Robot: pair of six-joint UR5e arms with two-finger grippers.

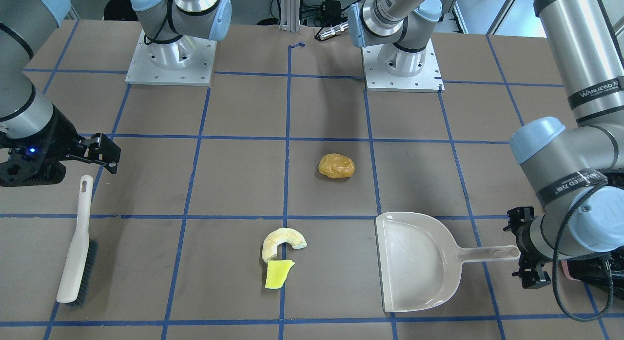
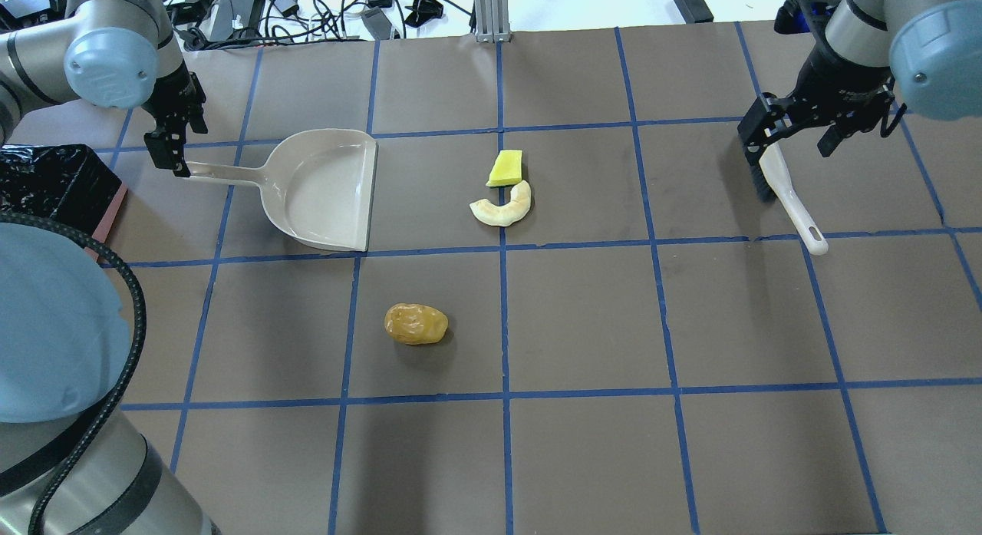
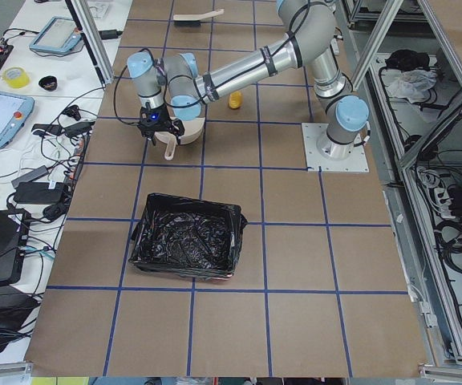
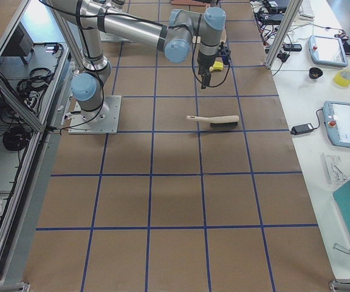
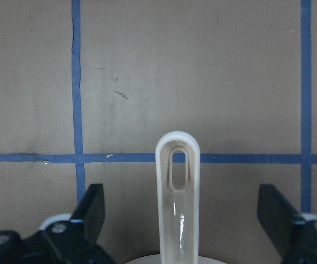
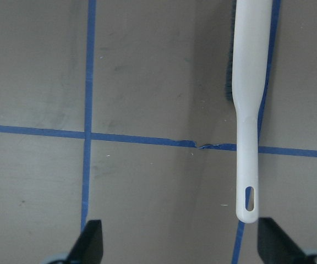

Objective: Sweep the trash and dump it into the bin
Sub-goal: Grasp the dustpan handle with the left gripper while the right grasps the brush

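Left arm: extended out from its base and low over the counter [image 2: 583, 320], wrist turned straight down. The left end effector [image 1: 524, 250] is spread wide, one finger on each side of the tip of the dustpan [image 2: 318, 189] handle. There is a clear gap on both sides, so nothing is gripped.

Right arm: extended likewise on the opposite side, wrist pointing down. The right end effector [image 2: 794, 136] is fully spread and empty. It hangs above the handle of the brush [image 1: 75, 242], which lies flat on the counter. In the wrist view the handle sits nearer one finger than the other.

Trash: all three pieces lie on the counter. The yellow wedge [image 2: 506, 168] is just beside one end of the pale crescent [image 2: 502, 207], opposite the dustpan's open edge. The orange-brown lump [image 2: 416, 324] lies apart, nearer the robot.

Bin [image 3: 187, 237]: black-lined, standing at the counter's end on the robot's left, well apart from the trash.
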